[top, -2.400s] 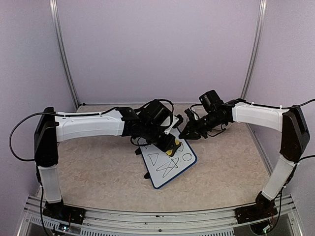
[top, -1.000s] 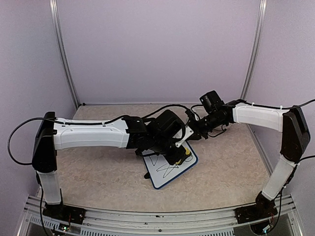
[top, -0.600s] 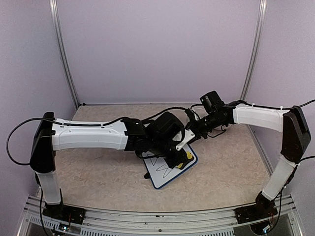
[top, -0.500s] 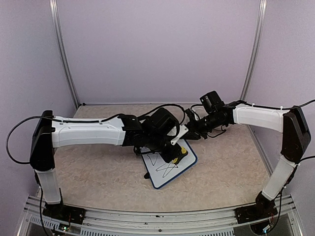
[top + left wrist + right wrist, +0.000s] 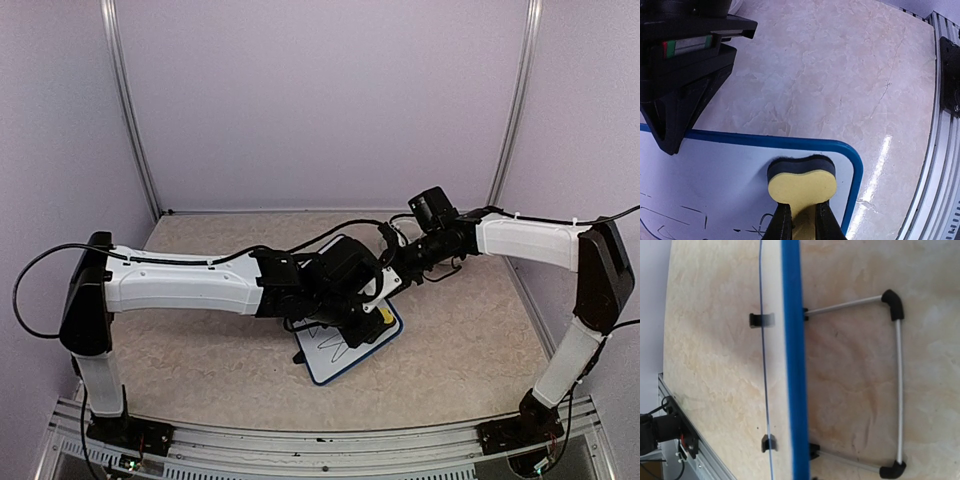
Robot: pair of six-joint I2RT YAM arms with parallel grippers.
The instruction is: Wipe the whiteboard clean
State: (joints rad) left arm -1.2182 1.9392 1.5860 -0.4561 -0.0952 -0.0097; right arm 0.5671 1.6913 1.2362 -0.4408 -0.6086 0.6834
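The whiteboard (image 5: 335,362) stands tilted on its wire stand in the middle of the table, with black scribbles (image 5: 333,343) on its lower part. My left gripper (image 5: 372,322) is shut on the yellow eraser (image 5: 384,316) and presses its dark felt on the board's right corner. In the left wrist view the eraser (image 5: 801,181) sits just inside the blue rim (image 5: 856,175), between my fingers (image 5: 781,225). My right gripper (image 5: 392,268) clamps the board's far edge. The right wrist view shows the rim (image 5: 792,365) edge-on; my fingers are hidden there.
The board's wire stand with black feet (image 5: 892,304) rests on the beige table behind the board. The right gripper's black body (image 5: 685,75) sits close to the eraser, at the board's far rim. A metal rail (image 5: 945,150) runs along the table's near edge.
My left gripper has swept the eraser across the board's upper part to its right corner. The circle mark there is partly gone. The right gripper has stayed on the far edge.
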